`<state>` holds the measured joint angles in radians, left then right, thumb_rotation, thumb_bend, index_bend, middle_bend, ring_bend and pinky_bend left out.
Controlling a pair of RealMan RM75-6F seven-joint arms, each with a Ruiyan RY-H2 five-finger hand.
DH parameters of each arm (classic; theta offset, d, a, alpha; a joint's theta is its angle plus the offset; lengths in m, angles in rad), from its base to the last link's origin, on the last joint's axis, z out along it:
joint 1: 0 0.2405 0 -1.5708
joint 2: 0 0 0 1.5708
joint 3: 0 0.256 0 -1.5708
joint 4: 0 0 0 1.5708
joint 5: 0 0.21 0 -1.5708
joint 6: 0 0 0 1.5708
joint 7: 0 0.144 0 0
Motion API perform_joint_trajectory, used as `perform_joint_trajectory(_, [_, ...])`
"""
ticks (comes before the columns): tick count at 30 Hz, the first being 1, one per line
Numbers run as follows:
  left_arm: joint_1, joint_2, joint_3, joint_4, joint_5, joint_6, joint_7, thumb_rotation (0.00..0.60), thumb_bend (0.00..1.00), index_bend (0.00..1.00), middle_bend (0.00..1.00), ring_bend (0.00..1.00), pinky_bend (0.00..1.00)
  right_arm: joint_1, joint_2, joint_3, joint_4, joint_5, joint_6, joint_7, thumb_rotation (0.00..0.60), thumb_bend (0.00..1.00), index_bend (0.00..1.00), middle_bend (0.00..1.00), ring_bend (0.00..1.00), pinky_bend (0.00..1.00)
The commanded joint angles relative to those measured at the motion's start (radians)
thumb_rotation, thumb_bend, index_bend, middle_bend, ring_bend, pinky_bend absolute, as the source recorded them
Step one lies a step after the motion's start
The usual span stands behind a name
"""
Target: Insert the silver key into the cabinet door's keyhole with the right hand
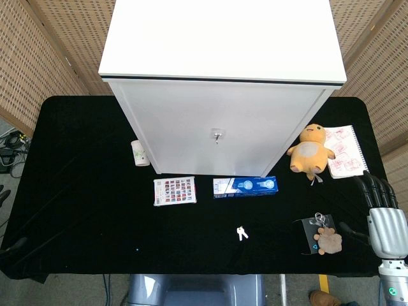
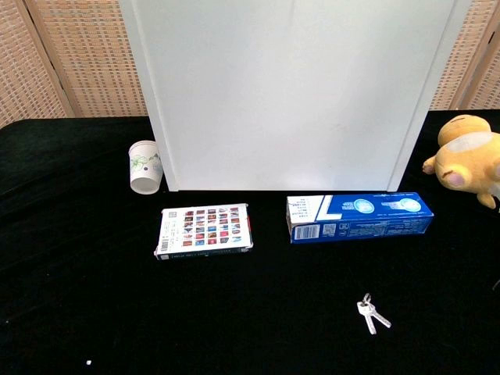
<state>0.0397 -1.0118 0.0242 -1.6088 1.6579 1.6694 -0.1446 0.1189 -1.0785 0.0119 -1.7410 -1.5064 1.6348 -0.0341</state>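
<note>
The silver key (image 1: 241,233) lies flat on the black tablecloth in front of the cabinet, and the chest view shows it as a small pair on a ring (image 2: 372,313). The white cabinet (image 1: 220,121) stands at the table's middle, its keyhole (image 1: 217,135) on the door front. My right hand (image 1: 381,210) hovers at the table's right edge, fingers apart and holding nothing, well to the right of the key. My left hand just shows at the head view's left edge.
A blue box (image 1: 245,186) and a patterned card box (image 1: 174,190) lie before the cabinet. A small white cup (image 1: 139,153) lies at its left. An orange plush (image 1: 310,152), a notebook (image 1: 344,150) and a dark pouch with a brown charm (image 1: 320,236) sit on the right.
</note>
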Motion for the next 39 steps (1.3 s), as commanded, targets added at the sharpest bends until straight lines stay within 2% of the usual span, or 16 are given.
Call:
perform_joint_trajectory(1, [0.000,0.001,0.002,0.000,0.001,-0.001,-0.002,0.600,0.00,0.00,0.00,0.00,0.00,-0.005,0.002,0.004,-0.002,-0.005,0.000,-0.001,0.600,0.00,0.00,0.00,0.00,0.00])
perform_joint_trajectory(8, [-0.003,-0.003,0.003,-0.006,-0.001,-0.011,0.013,0.600,0.00,0.00,0.00,0.00,0.00,0.004,-0.004,0.015,-0.001,-0.034,-0.030,-0.015,0.600,0.00,0.00,0.01,0.00,0.00])
perform_joint_trajectory(9, [-0.004,-0.004,0.001,-0.006,-0.004,-0.015,0.017,0.600,0.00,0.00,0.00,0.00,0.00,0.014,-0.012,0.021,0.010,-0.044,-0.037,-0.030,0.600,0.00,0.00,0.05,0.03,0.00])
perform_joint_trajectory(10, [-0.005,-0.005,0.001,-0.006,-0.006,-0.017,0.019,0.600,0.00,0.00,0.00,0.00,0.00,0.018,-0.017,0.024,0.015,-0.047,-0.041,-0.038,0.600,0.00,0.00,0.14,0.11,0.04])
perform_joint_trajectory(11, [-0.007,-0.006,-0.001,-0.007,-0.012,-0.022,0.023,0.600,0.00,0.00,0.00,0.00,0.00,0.030,-0.022,0.026,0.022,-0.059,-0.057,-0.054,0.600,0.00,0.00,0.28,0.24,0.14])
perform_joint_trajectory(12, [-0.011,-0.008,-0.003,-0.009,-0.018,-0.031,0.027,0.600,0.00,0.00,0.00,0.00,0.00,0.046,-0.022,0.026,0.024,-0.073,-0.079,-0.064,0.600,0.00,0.00,0.37,0.35,0.26])
perform_joint_trajectory(14, [-0.023,-0.012,-0.010,-0.016,-0.042,-0.062,0.043,0.600,0.00,0.00,0.00,0.00,0.00,0.113,-0.013,0.022,0.008,-0.122,-0.177,-0.036,0.600,0.00,0.00,0.60,0.61,0.70])
perform_joint_trajectory(16, [-0.030,-0.015,-0.015,-0.020,-0.056,-0.077,0.055,0.600,0.00,0.00,0.00,0.00,0.00,0.150,0.000,0.024,0.000,-0.130,-0.238,-0.025,0.600,0.00,0.02,0.71,0.74,0.93])
perform_joint_trajectory(17, [-0.033,-0.017,-0.018,-0.022,-0.064,-0.085,0.062,0.600,0.00,0.00,0.00,0.00,0.00,0.174,0.006,0.024,-0.005,-0.139,-0.276,-0.034,0.600,0.00,0.05,0.76,0.79,0.98])
perform_joint_trajectory(20, [-0.044,-0.027,-0.029,-0.024,-0.098,-0.113,0.088,0.600,0.00,0.00,0.00,0.00,0.00,0.265,0.003,0.020,-0.048,-0.151,-0.436,-0.049,0.600,0.06,0.15,0.82,0.86,1.00])
perform_joint_trajectory(26, [-0.054,-0.031,-0.037,-0.024,-0.128,-0.138,0.094,0.600,0.00,0.00,0.00,0.00,0.00,0.368,-0.051,0.029,-0.082,-0.104,-0.617,-0.058,0.600,0.24,0.31,0.87,0.90,1.00])
perform_joint_trajectory(29, [-0.055,-0.031,-0.037,-0.024,-0.130,-0.142,0.092,0.600,0.00,0.00,0.00,0.00,0.00,0.397,-0.095,0.039,-0.068,-0.053,-0.673,-0.092,0.600,0.31,0.38,0.87,0.90,1.00])
perform_joint_trajectory(32, [-0.056,-0.032,-0.033,-0.021,-0.127,-0.147,0.090,0.600,0.00,0.00,0.00,0.00,0.00,0.424,-0.160,0.048,-0.032,0.040,-0.737,-0.152,0.600,0.43,0.44,0.87,0.90,1.00])
perform_joint_trajectory(39, [-0.058,-0.030,-0.030,-0.021,-0.123,-0.149,0.085,0.600,0.00,0.00,0.00,0.00,0.00,0.439,-0.279,0.043,0.034,0.139,-0.751,-0.261,0.600,0.46,0.48,0.88,0.90,1.00])
